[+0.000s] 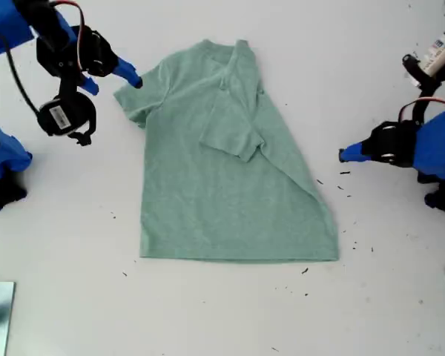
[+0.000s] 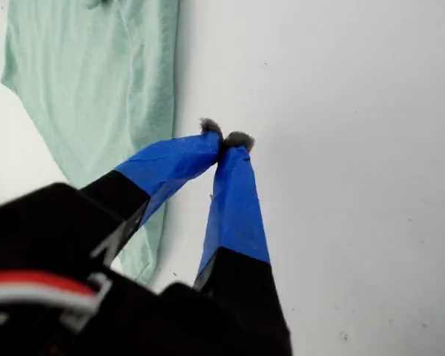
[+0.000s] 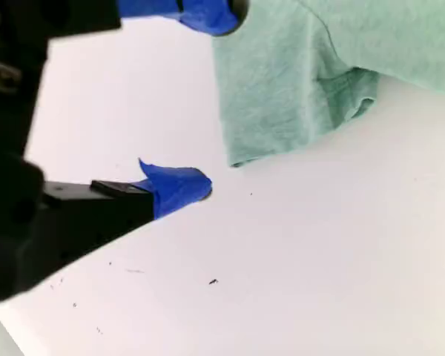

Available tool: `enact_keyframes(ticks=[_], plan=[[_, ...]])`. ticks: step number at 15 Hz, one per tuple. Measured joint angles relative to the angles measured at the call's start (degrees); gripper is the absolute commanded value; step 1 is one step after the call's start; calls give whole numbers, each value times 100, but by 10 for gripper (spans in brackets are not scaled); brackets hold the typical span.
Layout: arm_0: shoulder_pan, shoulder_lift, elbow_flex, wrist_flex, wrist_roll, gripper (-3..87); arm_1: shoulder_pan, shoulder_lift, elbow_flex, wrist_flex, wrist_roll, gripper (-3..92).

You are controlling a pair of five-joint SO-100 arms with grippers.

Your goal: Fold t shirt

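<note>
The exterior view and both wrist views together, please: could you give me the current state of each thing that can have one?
t shirt: flat on the table, one side and sleeve folded over the body, the other sleeve spread.
my first gripper: shut, empty, beside the shirt's edge.
my second gripper: open, at the spread sleeve's edge.

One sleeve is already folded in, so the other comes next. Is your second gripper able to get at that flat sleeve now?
Probably yes: my second gripper is open right at the flat sleeve of the t shirt, with only bare table between.
</note>
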Motion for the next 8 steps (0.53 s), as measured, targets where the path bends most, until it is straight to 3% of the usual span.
enact_keyframes(ticks=[2,6,8], plan=[[-114,-677,220,-650,97,289,-35,0,0,0,0,22],[-97,-1749,229,-1679,264,-2,-123,0,0,0,0,22],[-79,-1608,272,-1714,264,-2,-149,0,0,0,0,22]])
